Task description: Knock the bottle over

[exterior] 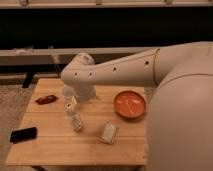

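Observation:
The bottle (75,120) is small, slim and clear with a white cap. It stands on the wooden table (60,147), left of centre, and seems to lean slightly. The translucent white cup (66,92) stands just behind it, partly covered by my wrist. My cream-coloured arm reaches in from the right, with its wrist (80,77) above the cup. My gripper (74,102) hangs below the wrist, right beside the cup and just above and behind the bottle's cap. Most of it is hidden by the wrist.
An orange bowl (130,104) sits at the right of the table. A flat pale packet (108,133) lies right of the bottle. A red-brown object (46,99) lies at the far left and a black phone (23,134) at the front left corner. A dark bench runs behind.

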`<action>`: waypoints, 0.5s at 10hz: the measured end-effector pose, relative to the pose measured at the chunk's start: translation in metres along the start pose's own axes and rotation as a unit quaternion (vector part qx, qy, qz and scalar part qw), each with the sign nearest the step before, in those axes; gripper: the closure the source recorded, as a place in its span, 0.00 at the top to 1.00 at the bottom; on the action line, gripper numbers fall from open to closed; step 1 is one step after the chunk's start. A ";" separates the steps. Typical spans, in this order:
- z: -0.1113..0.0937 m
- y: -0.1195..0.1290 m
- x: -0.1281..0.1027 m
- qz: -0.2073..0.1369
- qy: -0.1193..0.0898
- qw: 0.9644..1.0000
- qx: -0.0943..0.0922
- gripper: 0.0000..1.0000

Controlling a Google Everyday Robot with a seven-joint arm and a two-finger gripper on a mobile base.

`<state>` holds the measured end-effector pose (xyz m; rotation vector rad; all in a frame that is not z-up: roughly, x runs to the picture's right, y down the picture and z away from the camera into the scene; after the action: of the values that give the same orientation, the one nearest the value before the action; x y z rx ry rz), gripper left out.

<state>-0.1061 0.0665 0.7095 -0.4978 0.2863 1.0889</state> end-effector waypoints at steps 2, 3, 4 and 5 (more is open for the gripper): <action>0.001 -0.001 0.000 -0.001 0.001 1.000 0.003 0.80; 0.001 -0.004 0.001 -0.001 0.001 1.000 0.004 0.80; 0.000 -0.005 -0.003 -0.001 -0.003 1.000 0.004 0.80; 0.000 0.004 -0.011 -0.005 -0.006 1.000 0.001 0.80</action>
<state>-0.1142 0.0595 0.7133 -0.4895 0.2744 1.0810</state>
